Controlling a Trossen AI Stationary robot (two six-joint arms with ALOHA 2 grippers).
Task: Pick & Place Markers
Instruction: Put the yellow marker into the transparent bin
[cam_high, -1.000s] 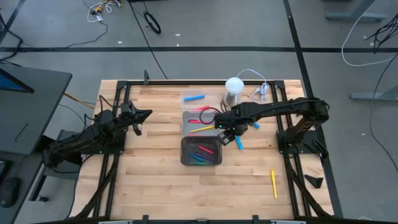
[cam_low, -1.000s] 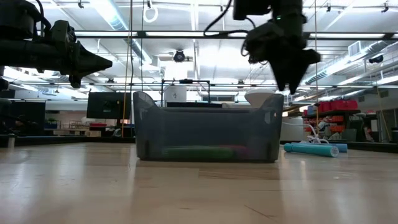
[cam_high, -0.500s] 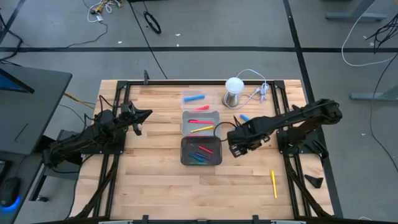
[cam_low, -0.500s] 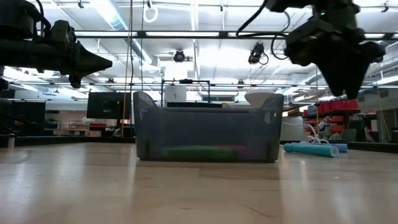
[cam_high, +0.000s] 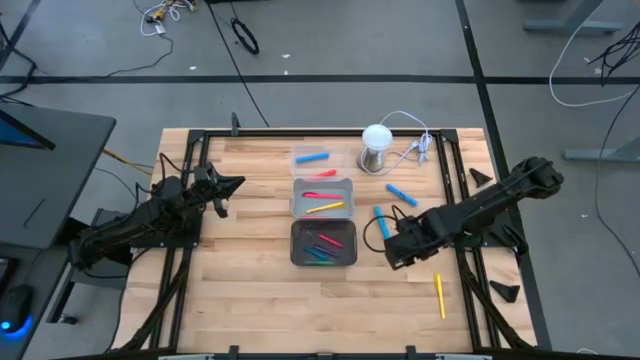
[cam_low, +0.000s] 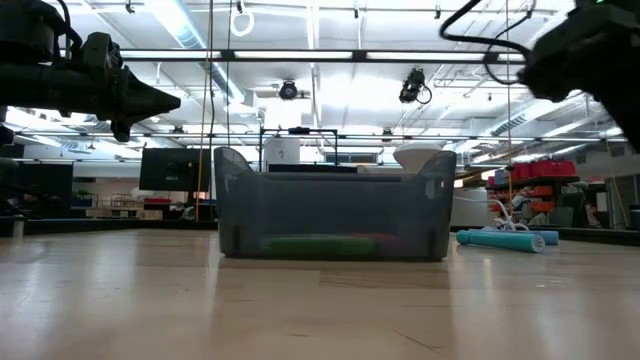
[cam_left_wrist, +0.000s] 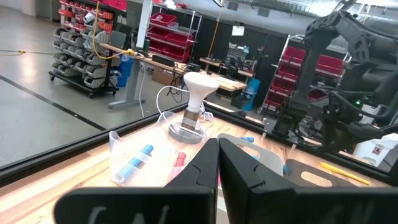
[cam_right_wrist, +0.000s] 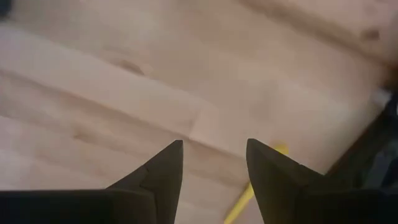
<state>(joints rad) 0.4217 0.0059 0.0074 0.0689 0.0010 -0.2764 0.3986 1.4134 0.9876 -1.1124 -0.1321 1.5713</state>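
My right gripper (cam_high: 393, 252) hangs open and empty over bare wood, right of the near grey tray (cam_high: 297, 246). Between its fingers (cam_right_wrist: 163, 172) the right wrist view shows table, with a yellow marker's (cam_right_wrist: 247, 194) end beyond them. That yellow marker (cam_high: 440, 295) lies flat near the table's right near corner. Two blue markers (cam_high: 382, 222) (cam_high: 400, 192) lie flat on the wood. The near tray holds several markers (cam_high: 322, 246); the far grey tray (cam_high: 298, 203) holds a red one and a yellow one (cam_high: 325, 207). My left gripper (cam_high: 228, 185) waits shut at the left, above the table.
A white-domed metal cylinder (cam_high: 376, 147) with a white cable stands at the far edge. A clear tray (cam_high: 300, 160) beside it holds a blue marker (cam_high: 314, 157). Black frame rails (cam_high: 200, 250) run along the table's left and right sides. Bare wood lies toward the near edge.
My right gripper has gone from beside the grey trays toward the table's right and near edges, closer to the yellow marker. In the low view it has moved off to the picture's right edge. The markers and trays lie as before.
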